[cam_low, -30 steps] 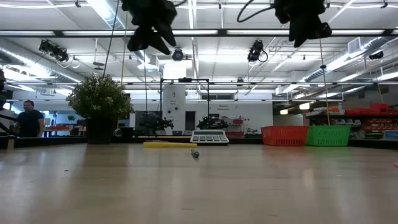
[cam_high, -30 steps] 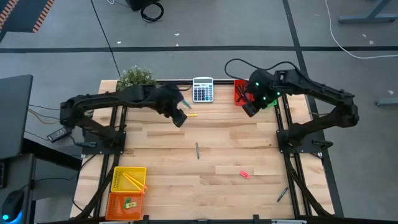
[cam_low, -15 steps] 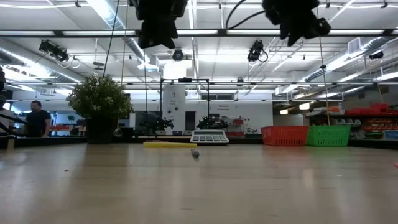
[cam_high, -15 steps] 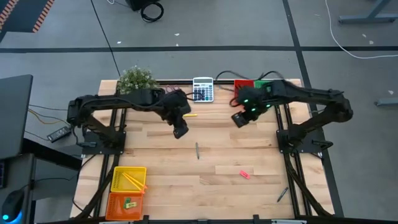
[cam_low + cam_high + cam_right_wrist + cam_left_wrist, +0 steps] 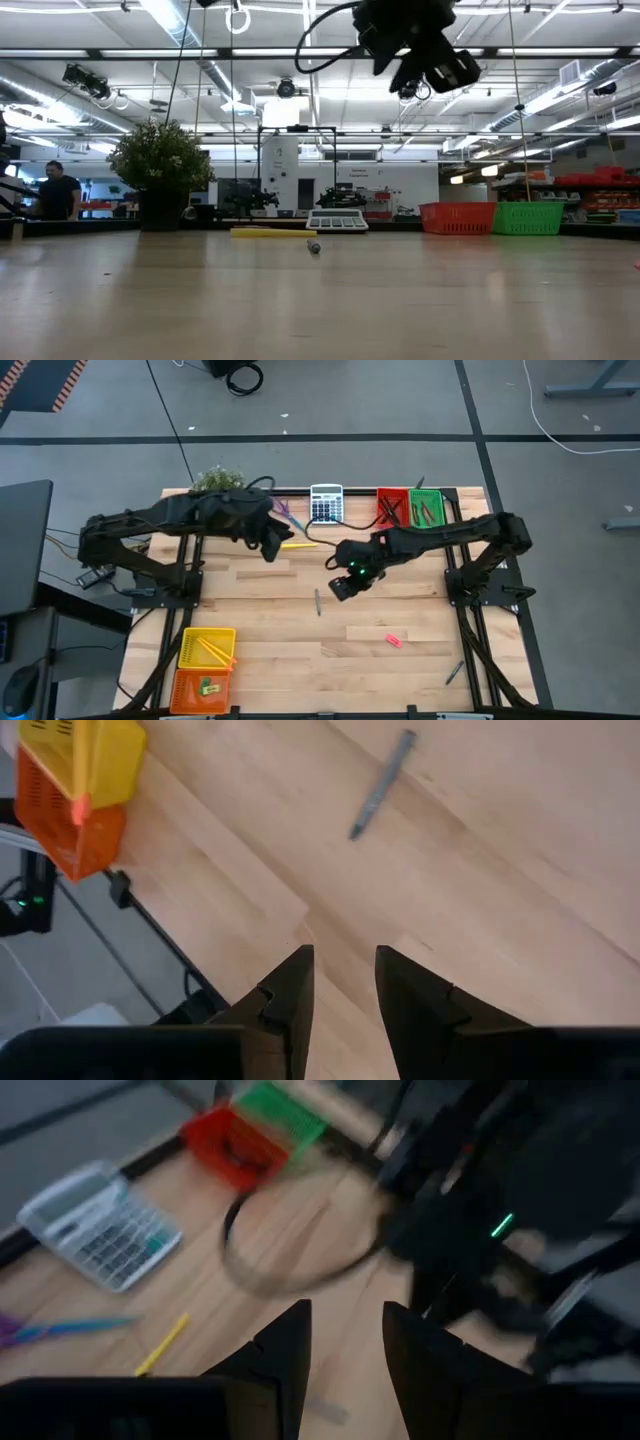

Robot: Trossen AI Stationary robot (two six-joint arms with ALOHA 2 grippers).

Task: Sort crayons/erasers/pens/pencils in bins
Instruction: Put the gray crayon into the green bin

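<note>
My right gripper [image 5: 342, 588] is open and hangs over the middle of the table, just right of a grey pen [image 5: 318, 602] that lies flat on the wood. In the right wrist view, the open gripper [image 5: 345, 982] is well short of the pen [image 5: 382, 785]. My left gripper [image 5: 268, 546] is open and hovers near the far edge, beside a yellow pen [image 5: 300, 544]; its wrist view shows the gripper [image 5: 347, 1348] empty. A pink eraser [image 5: 393, 640] lies toward the near right. The yellow bin [image 5: 206, 647] and orange bin [image 5: 200, 686] sit near left. The red bin [image 5: 391, 507] and green bin [image 5: 425, 507] sit far right.
A grey calculator [image 5: 326, 503], purple-handled scissors [image 5: 290, 515] and a potted plant [image 5: 218, 482] stand along the far edge. A dark pen [image 5: 455, 672] lies by the right frame rail. In the low view a person [image 5: 58, 195] stands in the room beyond.
My right gripper has swung from above the red bin toward the table's left and near edge, ending over the middle beside the grey pen. My left gripper stayed almost in place over the table and rose out of the low view.
</note>
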